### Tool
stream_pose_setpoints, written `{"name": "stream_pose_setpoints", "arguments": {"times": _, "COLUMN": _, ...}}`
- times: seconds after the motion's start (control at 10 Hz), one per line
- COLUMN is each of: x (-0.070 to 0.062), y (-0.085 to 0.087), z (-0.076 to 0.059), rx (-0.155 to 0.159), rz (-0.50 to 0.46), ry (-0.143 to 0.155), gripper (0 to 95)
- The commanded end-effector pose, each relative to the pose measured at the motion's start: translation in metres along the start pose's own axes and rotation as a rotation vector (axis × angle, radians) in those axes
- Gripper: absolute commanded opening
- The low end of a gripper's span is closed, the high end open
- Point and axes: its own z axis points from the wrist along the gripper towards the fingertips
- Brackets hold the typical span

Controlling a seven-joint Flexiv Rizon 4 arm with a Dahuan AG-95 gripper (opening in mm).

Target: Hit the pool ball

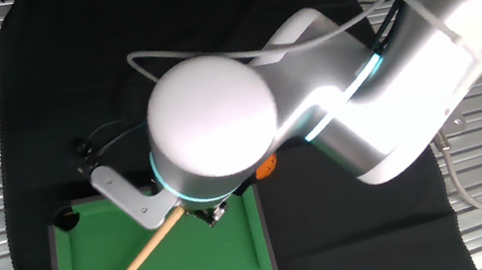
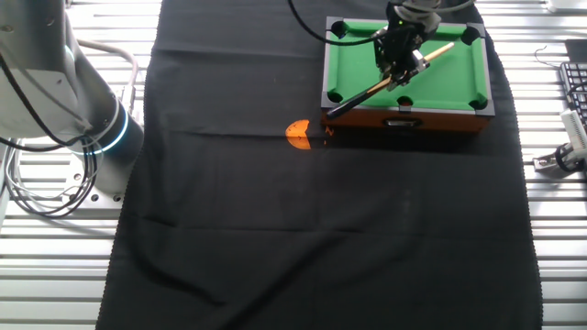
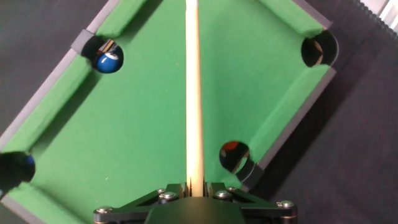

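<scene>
**Cue held over the felt, red ball down a side pocket**

While the arm hangs over the small pool table (image 2: 404, 110), its gripper (image 3: 194, 186) has the fingers pinched tight on the wooden cue (image 3: 193, 93), which runs straight out along the green felt in the hand view. From the other fixed view the cue lies slantwise across the table, its dark butt end reaching past the near left corner. The pool ball (image 3: 231, 148), a bit of red, sits down inside the side pocket just to the right of the cue, near the gripper. A blue ball (image 3: 109, 61) rests in the pocket at the far left. A flat orange patch (image 2: 298, 133) lies off the table on the black cloth (image 2: 275, 238), close to the table's corner.
</scene>
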Motion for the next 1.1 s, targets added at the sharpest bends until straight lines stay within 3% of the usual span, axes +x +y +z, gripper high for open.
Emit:
{"name": "stream_pose_setpoints", "arguments": {"times": 0.1, "x": -0.0016, "y": 0.0003, "z": 0.001, "rx": -0.001, "rz": -0.001, "ry": 0.002, "gripper": 0.0}}
{"name": "stream_pose_setpoints", "arguments": {"times": 1.1, "x": -0.0017, "y": 0.0004, "z": 0.0012, "rx": 0.002, "rz": -0.013, "ry": -0.006, "gripper": 0.0}}
